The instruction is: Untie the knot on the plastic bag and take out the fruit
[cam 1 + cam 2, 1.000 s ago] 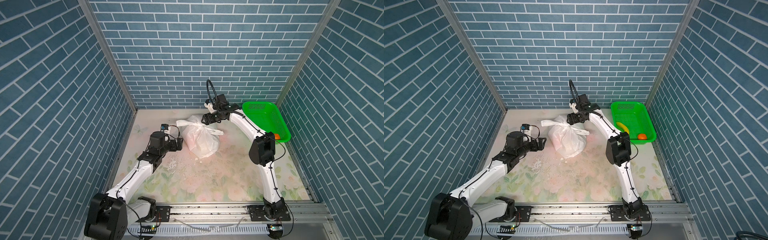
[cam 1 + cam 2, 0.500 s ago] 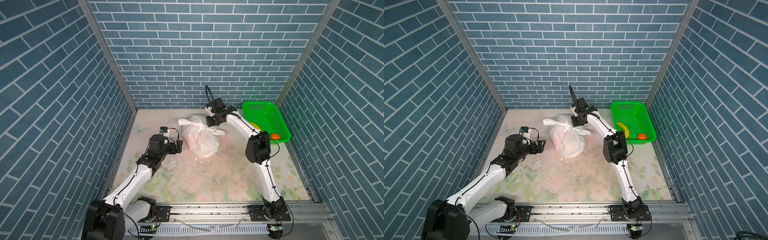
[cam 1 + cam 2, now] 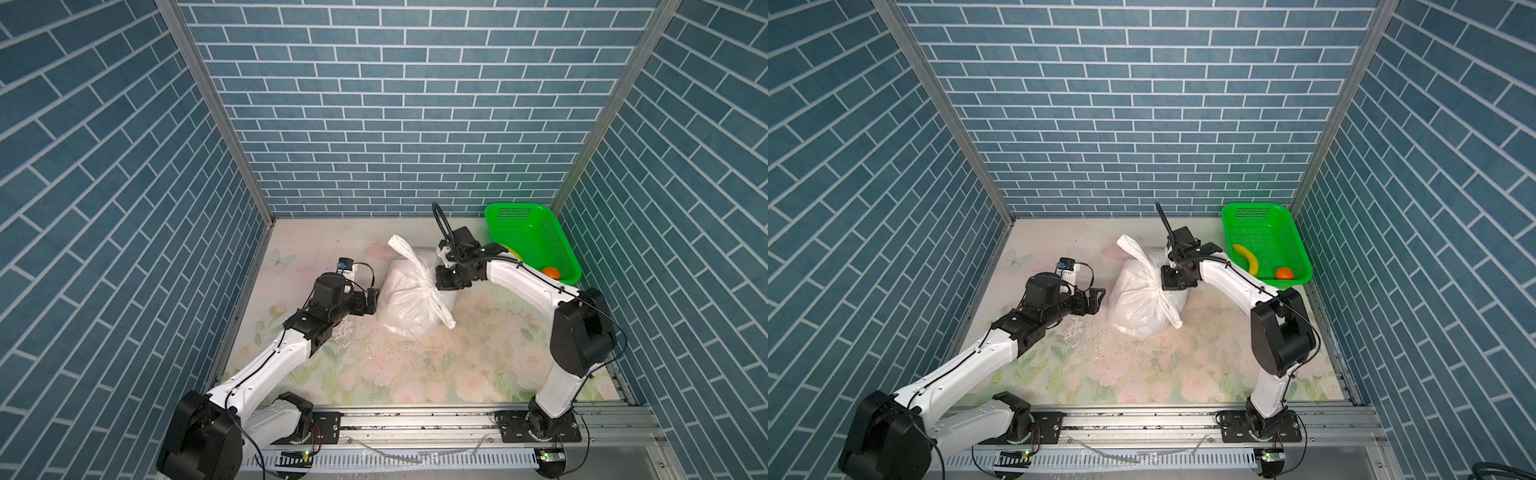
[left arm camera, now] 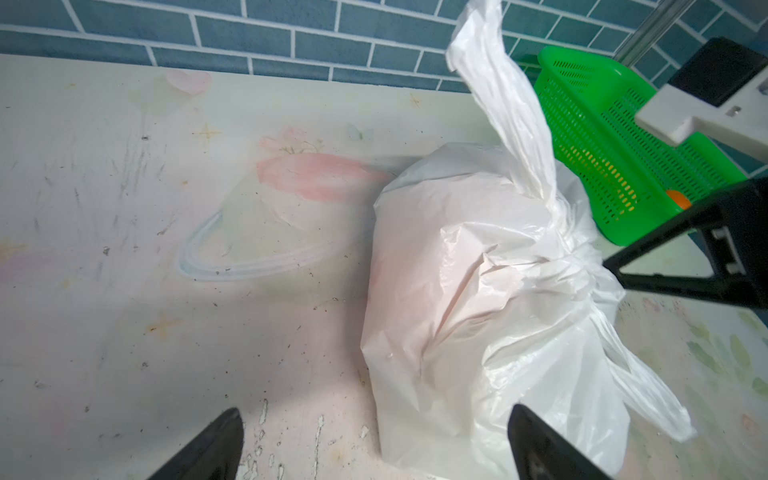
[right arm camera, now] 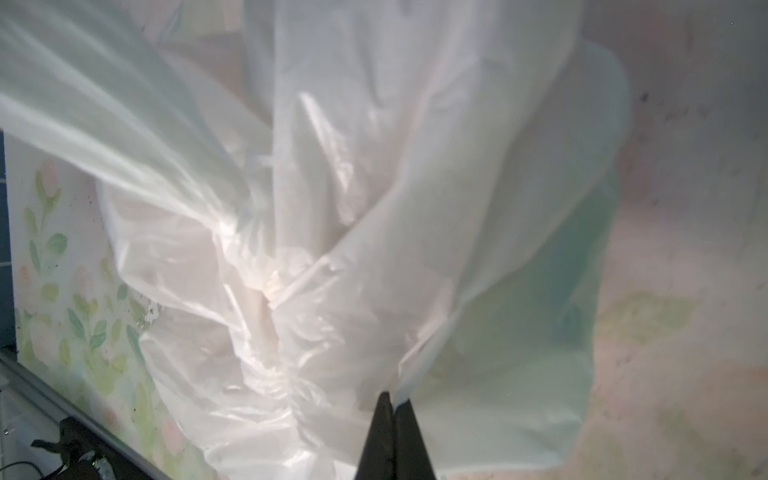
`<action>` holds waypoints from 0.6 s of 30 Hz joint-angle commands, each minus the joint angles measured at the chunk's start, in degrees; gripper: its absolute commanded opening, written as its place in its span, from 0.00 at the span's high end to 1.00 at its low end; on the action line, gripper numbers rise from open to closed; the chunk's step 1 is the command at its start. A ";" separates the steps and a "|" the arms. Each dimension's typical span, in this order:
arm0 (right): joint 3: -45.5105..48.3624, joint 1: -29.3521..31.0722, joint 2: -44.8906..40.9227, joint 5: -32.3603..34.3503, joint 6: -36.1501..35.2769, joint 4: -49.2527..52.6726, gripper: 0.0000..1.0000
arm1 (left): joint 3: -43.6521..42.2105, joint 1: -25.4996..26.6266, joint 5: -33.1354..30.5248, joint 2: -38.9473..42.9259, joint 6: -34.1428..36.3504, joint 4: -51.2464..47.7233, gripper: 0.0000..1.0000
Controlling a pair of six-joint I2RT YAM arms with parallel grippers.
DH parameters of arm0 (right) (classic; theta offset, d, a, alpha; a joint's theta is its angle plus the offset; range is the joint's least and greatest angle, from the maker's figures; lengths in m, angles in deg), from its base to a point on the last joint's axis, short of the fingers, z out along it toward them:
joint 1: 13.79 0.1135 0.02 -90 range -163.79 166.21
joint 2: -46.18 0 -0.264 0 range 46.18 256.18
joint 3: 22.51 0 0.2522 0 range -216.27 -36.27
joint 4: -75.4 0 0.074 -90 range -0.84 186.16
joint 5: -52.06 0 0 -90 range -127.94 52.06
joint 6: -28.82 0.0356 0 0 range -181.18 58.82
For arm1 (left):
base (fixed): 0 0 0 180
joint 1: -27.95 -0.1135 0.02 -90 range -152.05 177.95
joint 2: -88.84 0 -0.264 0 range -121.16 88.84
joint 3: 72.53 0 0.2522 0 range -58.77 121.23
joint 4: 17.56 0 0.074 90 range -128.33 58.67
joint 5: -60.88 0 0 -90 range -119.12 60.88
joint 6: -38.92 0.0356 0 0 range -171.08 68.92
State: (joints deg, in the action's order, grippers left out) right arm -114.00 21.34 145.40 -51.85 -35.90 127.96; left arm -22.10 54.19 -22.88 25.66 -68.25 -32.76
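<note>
The plastic bag (image 3: 409,301) is seen lying mid-table on the floral mat (image 3: 457,365), still tied at the knot (image 4: 571,249) (handle ends sticking out). A fold of its film is pinched by the closed right gripper (image 5: 392,402). The left gripper (image 4: 374,413) is held wide open just beside the bag. A banana (image 3: 1246,257) and a tangerine (image 3: 1284,273) are contained in the green basket (image 3: 1298,245).

Milky white see-through bag (image 3: 409,299) mid-frame, bright green mesh basket (image 3: 552,245) upper right, yellow banana (image 3: 1246,257) and orange tangerine (image 3: 1283,273) inside, blue brick walls (image 3: 395,124) with white joints, pale pink-and-green floral table (image 3: 457,365), white-and-black arms (image 3: 274,361).
</note>
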 commanded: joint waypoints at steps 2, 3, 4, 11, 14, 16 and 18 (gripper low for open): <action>7.96 5.97 -4.92 -4.38 4.36 2.09 1.00 | 2.90 4.59 -2.00 -0.80 1.17 -4.36 0.00; 8.73 6.71 -5.51 -5.19 4.11 2.36 1.00 | 3.07 5.53 -2.14 -0.74 1.25 -5.13 0.00; 10.05 7.48 -6.44 -6.52 4.16 2.37 1.00 | 3.06 6.56 -2.06 -0.60 1.27 -5.78 0.00; 11.75 9.08 -13.00 -4.05 0.10 7.11 1.00 | 6.91 11.49 -2.30 -0.20 3.59 -12.01 0.00; 9.90 8.99 -16.63 -1.42 -3.34 9.69 0.89 | 9.48 12.56 -0.65 -1.69 7.37 -15.78 0.00; 9.27 8.99 -18.68 -0.77 -5.15 11.02 0.77 | 11.65 13.27 1.26 -3.13 11.01 -19.01 0.00; 9.31 9.00 -20.36 0.13 -6.40 11.95 0.70 | 13.50 13.98 3.26 -4.47 14.49 -21.79 0.00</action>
State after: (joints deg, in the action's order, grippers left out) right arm -103.14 30.41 126.99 -54.25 -38.67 135.68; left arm -10.98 67.13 -22.42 22.71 -60.12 -48.14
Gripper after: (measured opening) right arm 0.289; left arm 0.997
